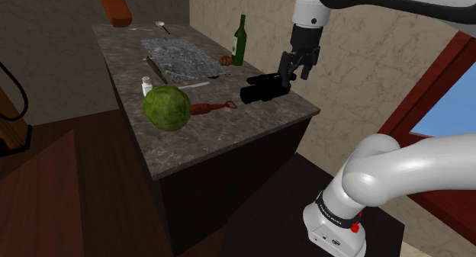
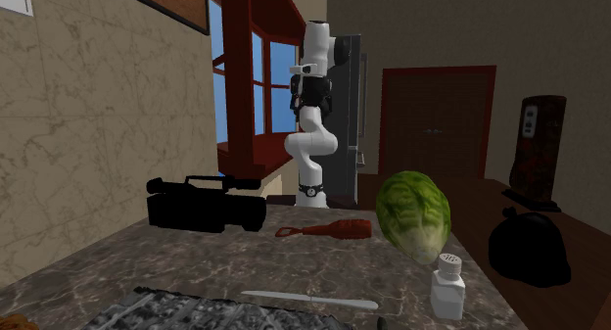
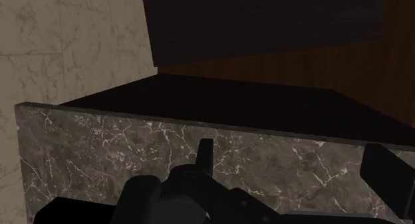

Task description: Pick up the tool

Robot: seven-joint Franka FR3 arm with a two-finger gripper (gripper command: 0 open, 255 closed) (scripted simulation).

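Fingers (image 1: 284, 66) wide, empty, above black camcorder (image 1: 263, 90) near surface (image 1: 229, 133) edge. Red-handled tool (image 1: 210, 107) lies flat between camcorder and green cabbage (image 1: 167, 108). Advice: shift over handle, straddle it crosswise, descend clear of camcorder

You've got a dark marble counter (image 1: 229, 133) with a green cabbage (image 1: 167, 108) on it and a white shaker (image 1: 146, 85) beside that. Black camcorder (image 1: 265, 89) sits near the shoulder view's centre. Green bottle (image 1: 239, 40) stands upright beyond it. Grey textured mat (image 1: 179, 57) lies mid-counter, pale knife (image 1: 191, 85) between mat and cabbage.
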